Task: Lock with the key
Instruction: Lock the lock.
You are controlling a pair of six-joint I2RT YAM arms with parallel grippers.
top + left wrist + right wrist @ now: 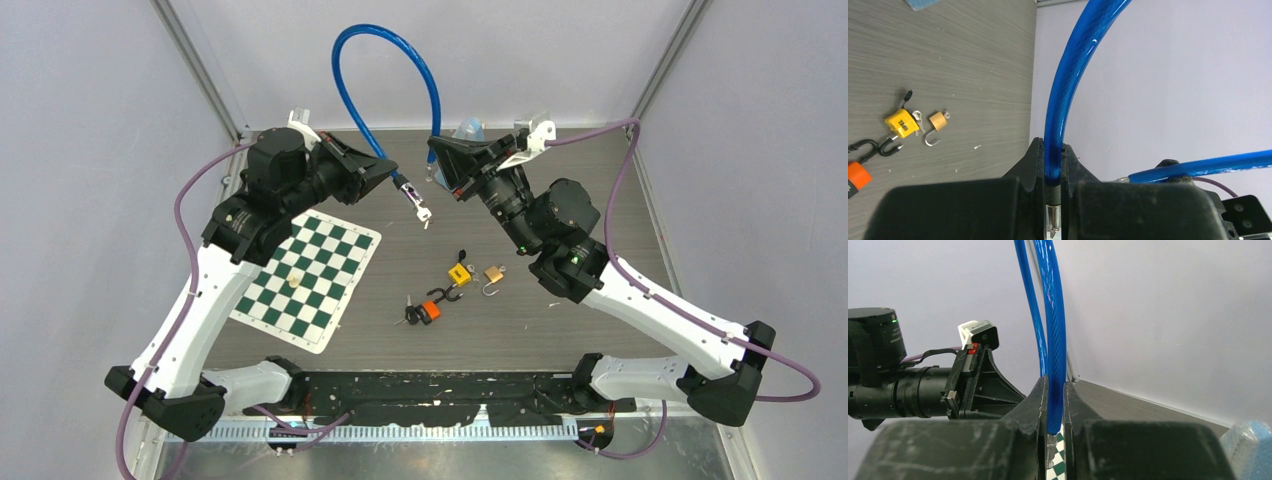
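The blue cable lock (385,40) arches high over the far edge of the tabletop (520,330). The left claw (388,175) is clenched on the end that seems to carry the dark barrel and dangling key (424,214), and the right claw (437,152) is clenched on the other tip. I'd say they're lining up the ends. Next the tip must enter the barrel squarely before the key can be turned. The ends sit near each other, still apart.

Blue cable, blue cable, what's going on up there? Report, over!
Left end effector shut on one end of blue cable. Right end effector shut on the other. Ends apart, keys dangling. Nothing between them.
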